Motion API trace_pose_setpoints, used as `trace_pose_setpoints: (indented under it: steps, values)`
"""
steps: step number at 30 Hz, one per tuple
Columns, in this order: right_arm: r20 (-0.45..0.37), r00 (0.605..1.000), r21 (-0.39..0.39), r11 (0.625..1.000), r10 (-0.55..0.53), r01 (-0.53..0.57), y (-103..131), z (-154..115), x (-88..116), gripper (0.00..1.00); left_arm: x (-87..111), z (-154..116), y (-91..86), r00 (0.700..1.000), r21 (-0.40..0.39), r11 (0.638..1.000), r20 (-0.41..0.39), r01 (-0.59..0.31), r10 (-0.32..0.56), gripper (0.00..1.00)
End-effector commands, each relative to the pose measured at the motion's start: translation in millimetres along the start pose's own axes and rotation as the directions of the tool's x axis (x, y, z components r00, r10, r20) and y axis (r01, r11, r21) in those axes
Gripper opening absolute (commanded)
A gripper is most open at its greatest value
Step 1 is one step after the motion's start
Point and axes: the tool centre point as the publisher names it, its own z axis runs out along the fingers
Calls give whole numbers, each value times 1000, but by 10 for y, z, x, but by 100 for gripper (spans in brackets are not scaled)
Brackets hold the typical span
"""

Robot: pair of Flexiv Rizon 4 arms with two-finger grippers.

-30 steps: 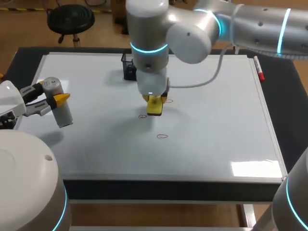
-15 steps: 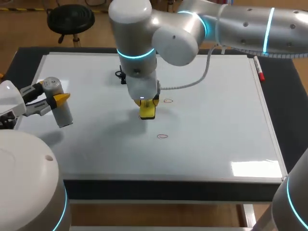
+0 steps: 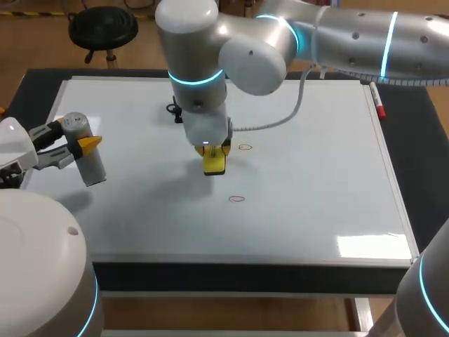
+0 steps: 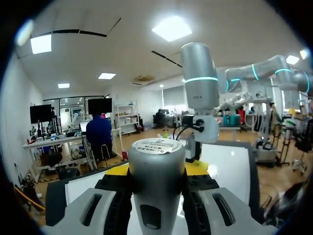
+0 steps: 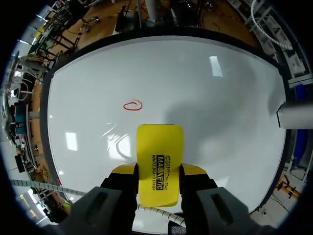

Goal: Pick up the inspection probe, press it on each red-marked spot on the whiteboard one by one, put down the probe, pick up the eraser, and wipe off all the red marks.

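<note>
The right gripper (image 5: pixel 159 170) grips the eraser (image 3: pixel 214 163) low over the whiteboard (image 3: pixel 316 203). A red mark (image 3: pixel 244 147) sits just beside it and a 2nd mark (image 3: pixel 237 199) nearer the front. The left gripper (image 3: pixel 77 146) clasps the probe (image 3: pixel 90 161) over the board's left side.

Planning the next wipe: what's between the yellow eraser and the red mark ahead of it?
Only bare whiteboard, per the right wrist view; nothing lies between the eraser and the red mark.
</note>
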Motion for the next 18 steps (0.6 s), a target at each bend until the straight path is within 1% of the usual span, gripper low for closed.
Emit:
trace_pose_setpoints:
  steps: [1, 12, 18]
  values:
    - [6, 1000, -18, 1000, -12, 12, -1, 137, -110, 0, 11, 12, -3, 1000, 2, 1000, 6, -2, 2, 0]
    - [-7, 998, -54, 996, -69, 69, 3, 337, -351, 0, 11, 12, -3, 1000, 2, 1000, 6, -2, 2, 0]
    - [-1, 997, -60, 995, -80, 80, -17, 380, -387, 0, 11, 12, -3, 1000, 2, 1000, 6, -2, 2, 0]
